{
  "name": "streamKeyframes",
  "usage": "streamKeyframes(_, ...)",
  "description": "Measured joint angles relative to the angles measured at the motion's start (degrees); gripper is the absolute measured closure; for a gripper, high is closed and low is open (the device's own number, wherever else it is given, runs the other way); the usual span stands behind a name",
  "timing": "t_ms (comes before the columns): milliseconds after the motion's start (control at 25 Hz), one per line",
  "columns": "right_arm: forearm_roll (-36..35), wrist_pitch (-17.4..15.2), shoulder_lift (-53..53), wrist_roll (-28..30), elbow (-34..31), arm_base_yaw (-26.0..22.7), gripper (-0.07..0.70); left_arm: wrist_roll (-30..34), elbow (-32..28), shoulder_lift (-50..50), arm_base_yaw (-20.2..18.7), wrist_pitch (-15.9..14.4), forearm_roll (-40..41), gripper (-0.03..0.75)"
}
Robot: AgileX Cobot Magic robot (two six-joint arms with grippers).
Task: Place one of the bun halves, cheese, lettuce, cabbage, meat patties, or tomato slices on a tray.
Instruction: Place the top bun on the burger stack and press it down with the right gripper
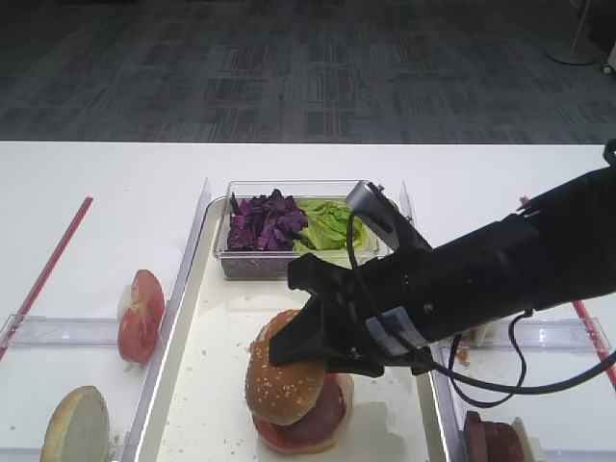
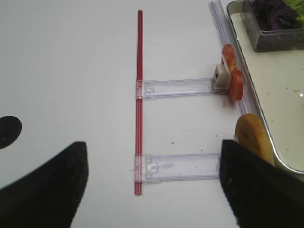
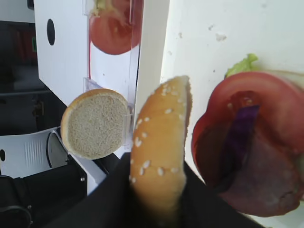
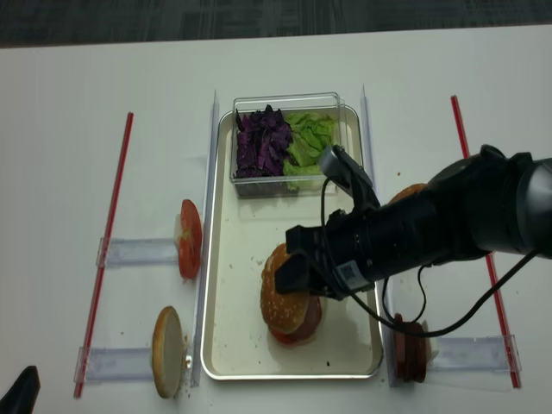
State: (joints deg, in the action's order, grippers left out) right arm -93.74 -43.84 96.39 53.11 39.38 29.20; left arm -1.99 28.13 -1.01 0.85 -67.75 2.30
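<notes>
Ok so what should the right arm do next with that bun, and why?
Probably open the right gripper and let go: the seeded bun top it holds already sits tilted on the tomato and meat stack on the tray.

Bright even overhead light; wrist-view foreground blurred, soft shadows.

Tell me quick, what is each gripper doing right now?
Left gripper: open, holding nothing.
Right gripper: closed on the seeded bun top, above the stack on the tray.
</notes>
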Motion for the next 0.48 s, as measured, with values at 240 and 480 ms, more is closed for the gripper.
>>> streamKeyframes(240,0.5,-1.2,0.0,0.0,0.0,-0.3,0.384,0.0,0.0,0.0,0.0,0.0,0.0,0.19)
streamKeyframes(480,1.0,-0.8,0.0,-0.6,0.0,-0.3,0.374,0.0,0.0,0.0,0.0,0.0,0.0,0.19)
